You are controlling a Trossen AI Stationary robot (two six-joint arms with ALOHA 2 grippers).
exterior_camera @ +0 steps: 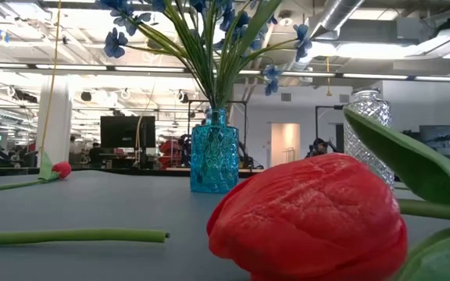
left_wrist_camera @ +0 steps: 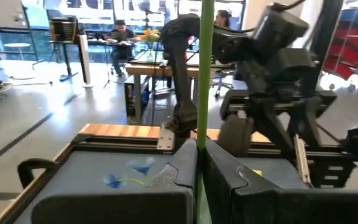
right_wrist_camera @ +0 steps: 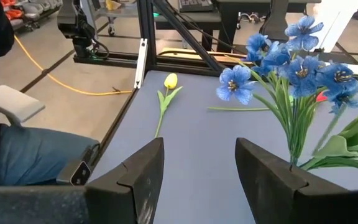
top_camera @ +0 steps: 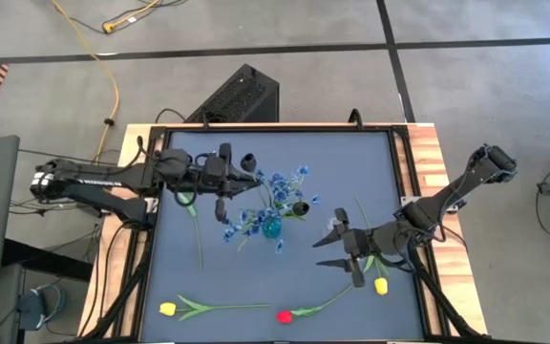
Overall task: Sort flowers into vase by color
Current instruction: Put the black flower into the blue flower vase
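Observation:
My left gripper (top_camera: 235, 172) hovers over the table's far left part, shut on a green stem (left_wrist_camera: 205, 74) that stands upright; its blossom is out of the wrist view. A blue glass vase (top_camera: 271, 227) (exterior_camera: 213, 152) in the middle holds blue blossoms (right_wrist_camera: 294, 62). My right gripper (top_camera: 336, 250) (right_wrist_camera: 199, 168) is open, right of the vase, touching nothing. One yellow tulip (top_camera: 167, 309) and a red tulip (top_camera: 284, 315) (exterior_camera: 311, 218) lie along the near edge. Another yellow tulip (top_camera: 381, 285) lies under the right arm. A red flower (exterior_camera: 61, 168) lies at the left on its stem (top_camera: 197, 234). My left gripper pinches the green stem (left_wrist_camera: 200, 134) between its two fingers. The fingers (left_wrist_camera: 166, 186) come at it level, from the table's left, and lie across it. The stem rises upright out of the hold; its lower part is hidden by the fingers.
A clear cut-glass vase (exterior_camera: 369, 133) stands right of the blue one. The blue blossoms in the vase spread out over the mat. The dark mat (top_camera: 370, 162) has wooden borders and a black frame. People sit at desks in the room beyond.

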